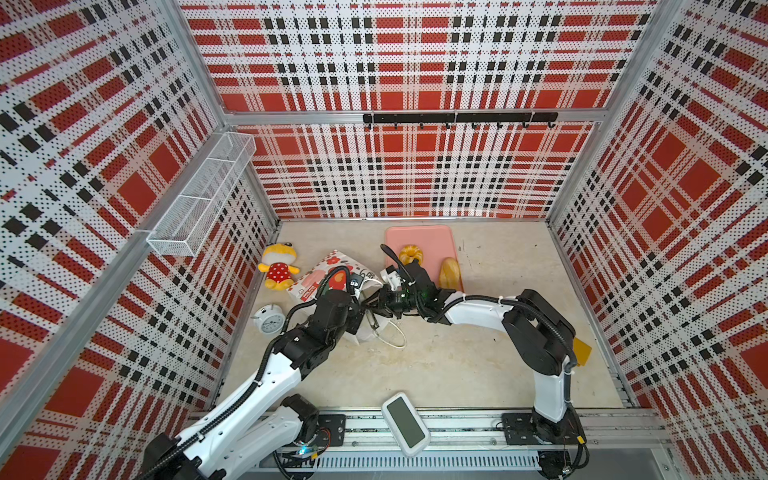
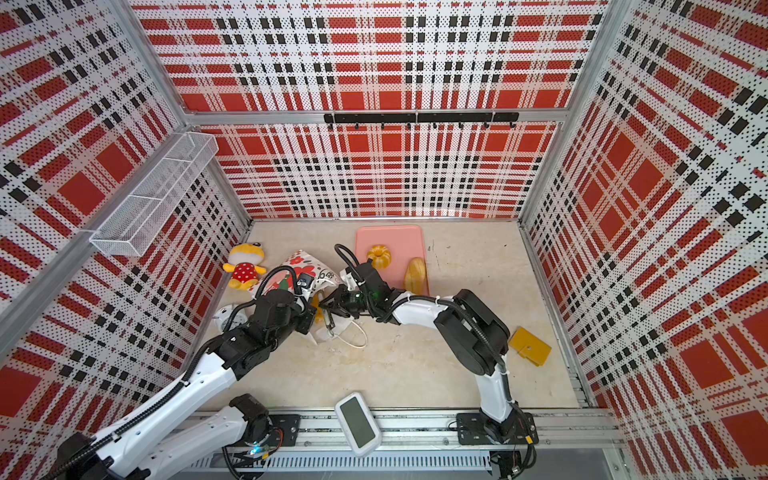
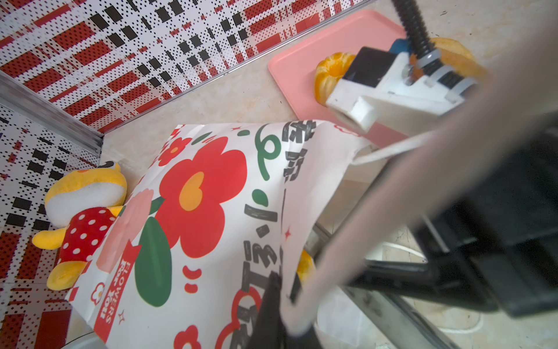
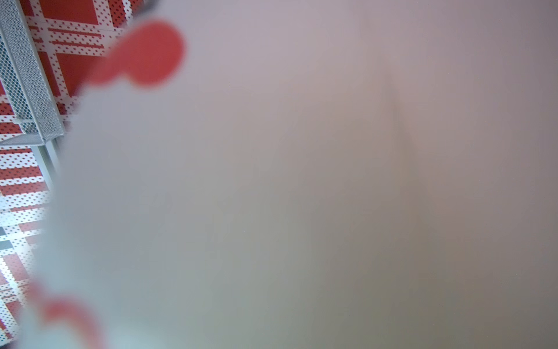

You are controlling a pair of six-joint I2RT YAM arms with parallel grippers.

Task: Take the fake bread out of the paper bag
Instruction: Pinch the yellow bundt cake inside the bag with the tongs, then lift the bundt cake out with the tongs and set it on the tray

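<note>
Fake bread [image 3: 305,266], at the mouth of the side-lying paper bag [image 1: 332,262]: probably light, glossy, slippery; take across its middle; left gripper [image 3: 282,297] pinches the rim, right gripper [image 2: 326,306] closed on metal tongs.

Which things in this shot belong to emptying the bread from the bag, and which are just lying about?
Job: paper bag; metal tongs; ring cake and long loaf, already on the pink tray; a yellow bread piece just inside the bag's mouth.

Lying about: plush toy, alarm clock, yellow block, white screen device, wire basket, hook rail.
</note>
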